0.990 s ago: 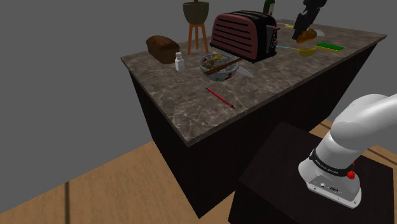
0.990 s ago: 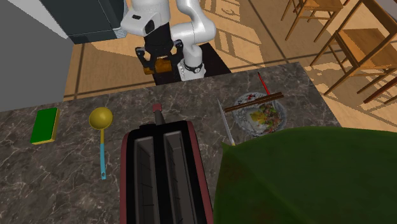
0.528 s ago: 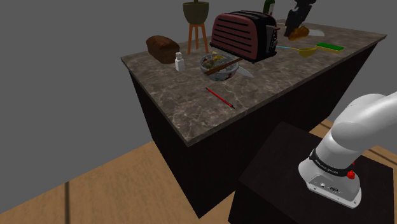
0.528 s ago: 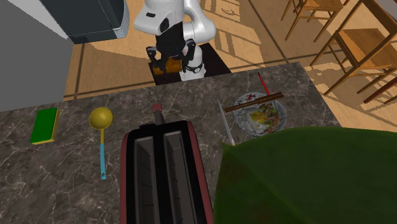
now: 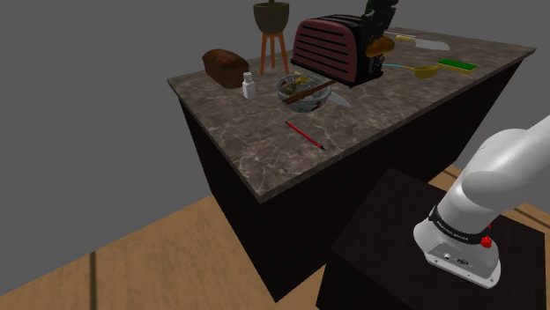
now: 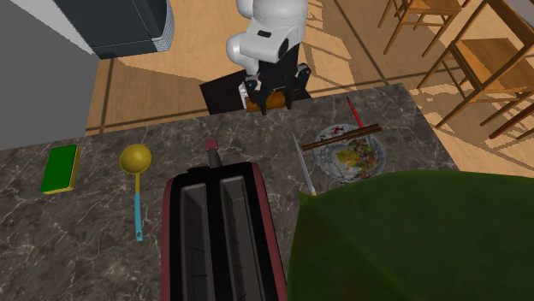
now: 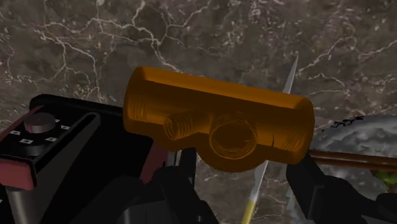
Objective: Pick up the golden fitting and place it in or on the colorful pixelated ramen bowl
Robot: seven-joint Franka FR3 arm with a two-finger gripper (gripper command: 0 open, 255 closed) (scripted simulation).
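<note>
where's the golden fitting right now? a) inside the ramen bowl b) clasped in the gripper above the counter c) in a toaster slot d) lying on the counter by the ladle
b: the gripper clasps the golden fitting above the counter, apart from the ramen bowl.

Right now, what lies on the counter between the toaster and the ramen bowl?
A knife lies between the dark red toaster and the ramen bowl, as the second exterior view shows.

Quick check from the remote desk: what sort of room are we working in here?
Most likely a home kitchen: a dark marbled counter carries a maroon toaster, a loaf of bread and a bowl of food with chopsticks, and wooden chairs stand on a plank floor beyond.
</note>
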